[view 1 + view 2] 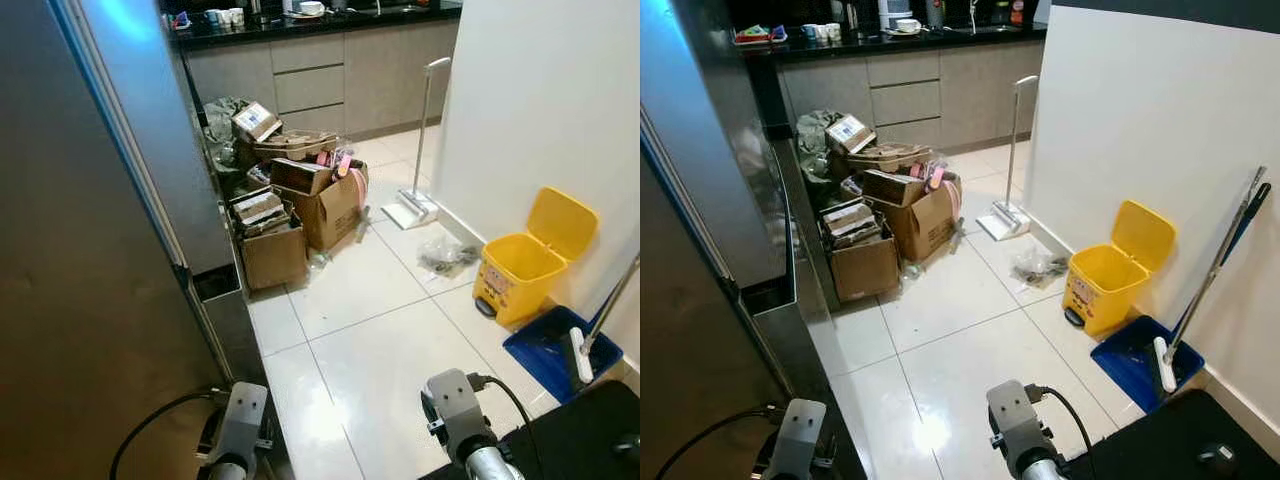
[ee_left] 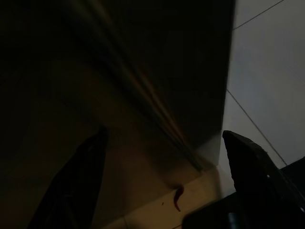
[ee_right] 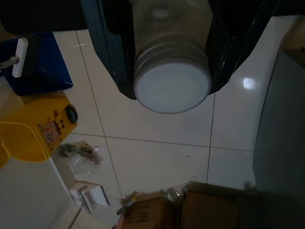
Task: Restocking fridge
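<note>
The tall dark grey fridge stands on my left with its door shut. My left arm hangs low beside its base; in the left wrist view my left gripper is open, with its two black fingers spread against the fridge's dark side and nothing between them. My right arm is low over the white tiled floor. My right gripper is shut on a clear jar with a ribbed white lid, held lid-first above the tiles.
Several open cardboard boxes full of clutter sit by the fridge's far corner. A yellow pedal bin, a blue dustpan, a crumpled plastic bag and a floor mop line the white wall on the right. A dark counter runs along the back.
</note>
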